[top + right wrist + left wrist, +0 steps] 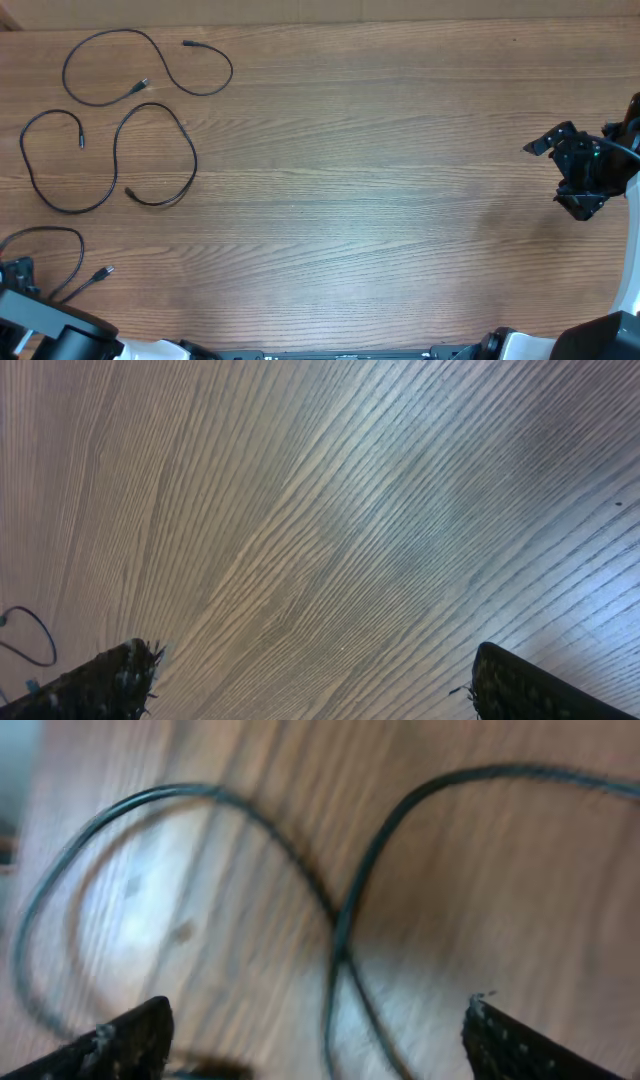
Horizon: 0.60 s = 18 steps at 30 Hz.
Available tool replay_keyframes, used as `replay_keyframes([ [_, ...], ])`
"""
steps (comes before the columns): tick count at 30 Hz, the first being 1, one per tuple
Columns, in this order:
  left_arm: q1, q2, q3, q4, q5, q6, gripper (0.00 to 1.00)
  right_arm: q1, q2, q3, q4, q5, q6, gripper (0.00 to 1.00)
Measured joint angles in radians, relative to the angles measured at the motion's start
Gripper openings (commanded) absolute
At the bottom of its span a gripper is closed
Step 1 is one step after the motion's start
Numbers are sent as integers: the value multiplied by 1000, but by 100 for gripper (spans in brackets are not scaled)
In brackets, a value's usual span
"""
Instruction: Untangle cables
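Three thin black cables lie apart at the table's left. One loops at the far left back [100, 70]. A second snakes below it in an S [115, 160]. The third [70, 250] curls at the front left corner, with a plug end [104, 271]. My left gripper [15, 272] hovers over this third cable. In the blurred left wrist view its fingers [318, 1012] are open, with two cable strands crossing [340, 935] between them. My right gripper [572, 172] is at the far right, open and empty [315, 660] over bare wood.
The wooden table [380, 180] spreads between the arms. The table's back edge [330, 22] runs along the top. A small bit of black cord [30, 635] shows at the left edge of the right wrist view.
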Motion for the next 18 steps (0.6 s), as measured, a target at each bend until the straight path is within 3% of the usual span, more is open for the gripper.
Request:
replay_keyframes([
  [10,0,104,-9,89,103,35,84,0,0,0,0,0,0,100],
  [14,0,160,-6,107,111,37,63,0,0,0,-1,0,0,100],
  [18,1,171,-1,125,98,42,34,0,0,0,0,0,0,100],
])
